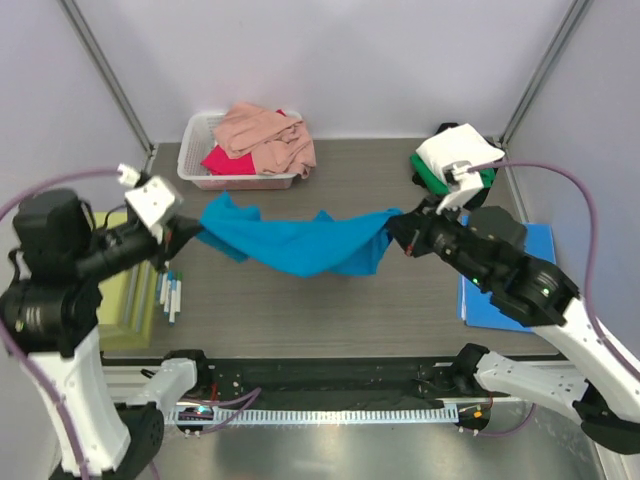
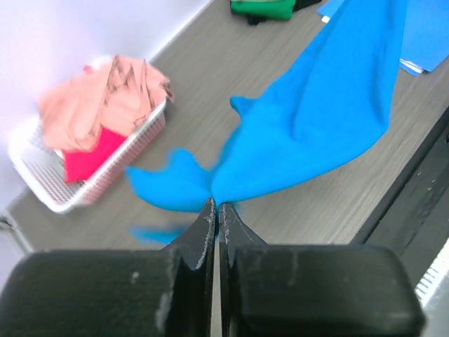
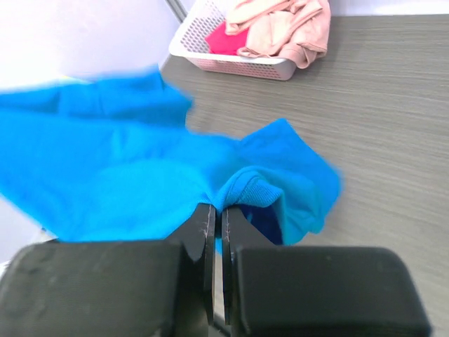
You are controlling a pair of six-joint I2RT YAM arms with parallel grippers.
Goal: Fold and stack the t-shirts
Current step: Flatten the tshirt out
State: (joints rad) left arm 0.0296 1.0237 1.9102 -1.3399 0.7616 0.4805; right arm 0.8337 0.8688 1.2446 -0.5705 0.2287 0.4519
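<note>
Now our left claw [image 1: 194, 232] and right claw [image 1: 393, 227] each pinch one end of the teal t-shirt [image 1: 300, 248], strung crosswise.

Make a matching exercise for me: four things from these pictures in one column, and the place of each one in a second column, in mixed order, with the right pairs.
Things:
1. teal-blue t-shirt
2. salmon pink t-shirt
3. white t-shirt
4. blue sheet

Places:
A. on top of the green t-shirt
B. flat at the right edge of the table
C. piled in the white basket
D. held between the left gripper and the right gripper

Pairs: 1-D, 2-C, 3-A, 4-B
</note>
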